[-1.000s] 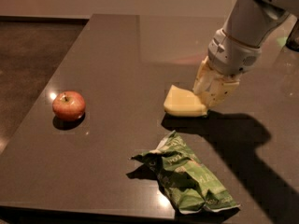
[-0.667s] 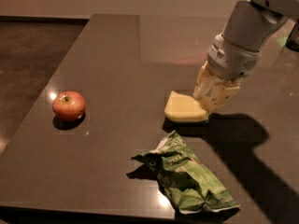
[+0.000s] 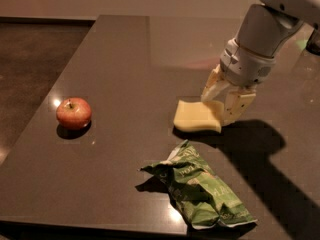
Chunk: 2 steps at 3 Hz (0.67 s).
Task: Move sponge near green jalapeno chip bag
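Gripper [image 3: 223, 104] releasing the sponge [image 3: 196, 117] low at the dark table [image 3: 115, 59], right of centre.
Its jaws are opening around the sponge's right end. The sponge's long axis runs left to right, free end pointing left. The green jalapeno chip bag [image 3: 200, 191] lies crumpled just nearer, contents hidden. A red apple [image 3: 73, 112] sits well left.

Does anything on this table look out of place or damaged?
Only the green jalapeno chip bag: crumpled, lying flat by the table's front edge. The tool is releasing the sponge beyond it; the apple sits upright.
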{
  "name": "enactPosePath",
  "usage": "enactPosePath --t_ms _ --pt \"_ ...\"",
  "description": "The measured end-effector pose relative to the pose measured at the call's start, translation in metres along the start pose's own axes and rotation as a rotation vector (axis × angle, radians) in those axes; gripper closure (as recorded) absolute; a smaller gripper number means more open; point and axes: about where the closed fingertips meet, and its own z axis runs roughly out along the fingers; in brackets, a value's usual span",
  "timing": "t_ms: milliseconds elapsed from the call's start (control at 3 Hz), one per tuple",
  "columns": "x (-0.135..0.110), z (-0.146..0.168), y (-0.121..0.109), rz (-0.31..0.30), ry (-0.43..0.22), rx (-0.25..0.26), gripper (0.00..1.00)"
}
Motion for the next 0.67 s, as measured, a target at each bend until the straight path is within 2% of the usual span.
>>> enactPosePath --t_ms 333,667 --pt "-0.0003 -0.0001 -0.0065 -0.001 0.002 0.026 0.00" --pt "-0.0004 -0.0001 -0.0078 -0.001 0.002 0.031 0.00"
